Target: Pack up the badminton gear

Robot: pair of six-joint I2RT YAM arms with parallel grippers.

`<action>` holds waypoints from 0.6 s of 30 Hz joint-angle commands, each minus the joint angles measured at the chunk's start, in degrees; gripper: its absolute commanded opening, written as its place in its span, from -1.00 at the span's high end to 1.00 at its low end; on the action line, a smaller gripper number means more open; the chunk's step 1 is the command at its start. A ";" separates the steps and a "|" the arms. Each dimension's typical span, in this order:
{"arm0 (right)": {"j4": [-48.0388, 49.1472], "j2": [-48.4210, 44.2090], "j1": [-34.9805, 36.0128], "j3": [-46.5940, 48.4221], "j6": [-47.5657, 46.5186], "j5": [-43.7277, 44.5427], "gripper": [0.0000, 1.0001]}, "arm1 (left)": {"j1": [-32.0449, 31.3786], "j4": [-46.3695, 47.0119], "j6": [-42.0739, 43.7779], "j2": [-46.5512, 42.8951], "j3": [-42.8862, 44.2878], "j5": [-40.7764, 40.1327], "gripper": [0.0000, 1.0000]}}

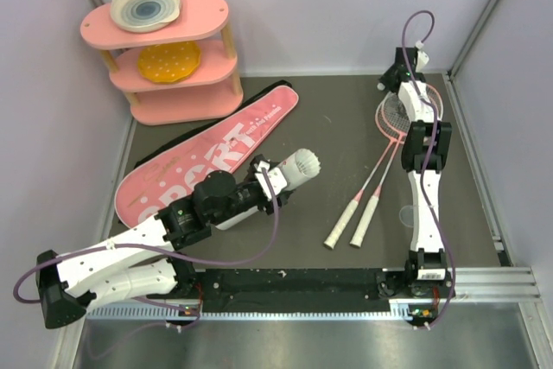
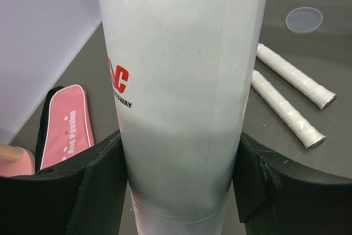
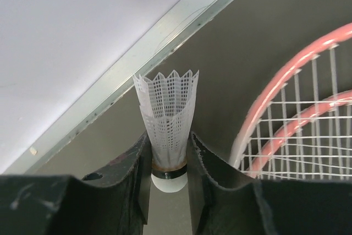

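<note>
My left gripper [image 1: 275, 181] is shut on the white cylindrical tube [image 1: 296, 168], which fills the left wrist view [image 2: 181, 81] between both black fingers. The tube is held up in the air near the long pink SPORT racket bag [image 1: 199, 157], whose tip also shows in the left wrist view [image 2: 66, 130]. My right gripper [image 1: 393, 75] is at the far right corner, shut on a white shuttlecock [image 3: 168, 119] by its base, skirt pointing away. Two pink-framed rackets [image 1: 389, 140] lie side by side, heads under the right arm, white handles [image 2: 286, 89] toward me. Their strung heads [image 3: 308, 130] show beside the shuttlecock.
A pink three-tier shelf [image 1: 173, 58] with plates stands at the back left. A clear round lid [image 1: 409, 213] lies near the right arm, also in the left wrist view [image 2: 304, 19]. Walls and metal rails [image 3: 165, 42] close in the back and sides.
</note>
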 commanded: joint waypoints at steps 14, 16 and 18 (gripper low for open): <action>16.58 -53.50 8.21 -61.28 -2.52 -8.03 0.56 | -0.24 5.18 0.13 -3.22 0.21 -4.44 0.70; 21.66 -60.18 10.67 -76.17 0.38 -8.73 0.56 | -0.24 5.01 0.04 -3.83 0.39 -4.88 0.69; 24.93 -69.24 12.61 -85.37 5.48 -9.53 0.56 | -0.24 5.10 -0.13 -4.71 0.30 -5.41 0.70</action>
